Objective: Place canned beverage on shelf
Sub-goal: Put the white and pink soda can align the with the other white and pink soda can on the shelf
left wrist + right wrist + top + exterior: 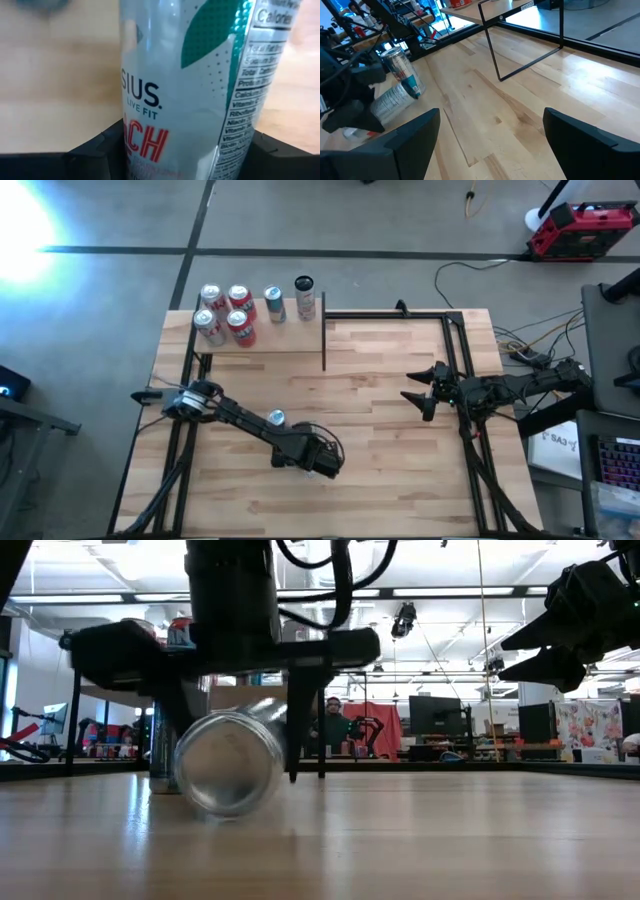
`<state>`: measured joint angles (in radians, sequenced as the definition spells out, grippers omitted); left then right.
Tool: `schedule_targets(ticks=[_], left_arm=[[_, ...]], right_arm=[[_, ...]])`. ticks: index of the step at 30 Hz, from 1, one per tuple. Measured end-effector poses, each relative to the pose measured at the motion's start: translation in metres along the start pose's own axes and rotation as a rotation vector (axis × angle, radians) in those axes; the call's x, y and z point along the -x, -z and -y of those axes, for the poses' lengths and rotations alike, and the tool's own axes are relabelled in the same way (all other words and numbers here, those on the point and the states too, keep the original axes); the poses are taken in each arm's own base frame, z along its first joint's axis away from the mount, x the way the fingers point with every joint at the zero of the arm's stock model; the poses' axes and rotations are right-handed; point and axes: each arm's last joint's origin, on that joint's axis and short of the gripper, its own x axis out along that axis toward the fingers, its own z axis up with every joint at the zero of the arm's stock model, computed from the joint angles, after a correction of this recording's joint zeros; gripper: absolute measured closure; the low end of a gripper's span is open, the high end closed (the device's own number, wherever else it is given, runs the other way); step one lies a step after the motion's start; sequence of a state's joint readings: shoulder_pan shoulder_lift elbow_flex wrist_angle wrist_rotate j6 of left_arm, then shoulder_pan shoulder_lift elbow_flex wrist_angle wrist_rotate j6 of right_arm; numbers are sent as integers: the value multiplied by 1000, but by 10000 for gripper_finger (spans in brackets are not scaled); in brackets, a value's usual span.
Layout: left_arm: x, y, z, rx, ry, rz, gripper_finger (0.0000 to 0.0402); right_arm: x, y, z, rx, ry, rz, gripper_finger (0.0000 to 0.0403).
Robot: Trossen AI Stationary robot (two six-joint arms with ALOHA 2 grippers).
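Left pincer (322, 463) sat low over the desk (400, 420), roughly mid-desk toward the near edge, fingers (95, 150) closed partway around a pale can (190, 90) lying on its side. In the left wrist view the can filled the gap between both fingers, label readable, so I judged it gripped but not lifted: the low view showed the can's round end (228, 762) resting on the wood.

A 2nd can (276, 418) stood upright just beside the left forearm, on its far side; the right wrist view showed it next to the lying one.

Right pincer (420, 392) hovered above the desk near the right edge, fingers spread wide, holding nothing. It looked like it was waiting.

The shelf (290, 335) stood at the far-left corner of the desk, thin black frame leg dropping to the desk at its right end. It carried 6 cans: 4 red-and-white ones (226, 314) clustered at its left end, then 1 pale-teal can (274, 304) and 1 dark-topped can (305, 297) farther right. Bare board remained along the shelf's near edge and right part.

Progress, as a judgement: 6 shelved, 1 in the grasp stage, 1 waiting. Left for this can: lift, turn upright, carry across to the far-left corner, set down on free board clear of the others, release. Then likely the same for the upright one.
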<state>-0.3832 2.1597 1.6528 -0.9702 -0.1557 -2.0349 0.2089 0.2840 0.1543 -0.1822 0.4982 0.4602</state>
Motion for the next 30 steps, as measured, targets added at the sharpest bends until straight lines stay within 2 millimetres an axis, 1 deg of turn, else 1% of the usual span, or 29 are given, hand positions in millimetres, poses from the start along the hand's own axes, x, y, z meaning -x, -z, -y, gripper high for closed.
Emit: schedule_targets(ticks=[7,14,17,21,23,27,30], left_arm=[[8,0,3,-237,100,239,176],[9,1,5,-330,194,473,176],[0,2,9,-355,223,569,176],[-24,11,16,-433,227,695,176],[-29,17,22,-470,230,747,175],[-40,29,32,-536,228,873,146],[-44,34,38,-520,246,924,140]], right_arm=[[0,0,0,1,0,-1,67],[0,0,0,0,0,0,67],[0,0,0,0,0,0,67],[0,0,0,0,-1,0,67],[0,0,0,0,-1,1,67],[0,0,0,0,-1,0,67],[0,0,0,0,-1,1,67]])
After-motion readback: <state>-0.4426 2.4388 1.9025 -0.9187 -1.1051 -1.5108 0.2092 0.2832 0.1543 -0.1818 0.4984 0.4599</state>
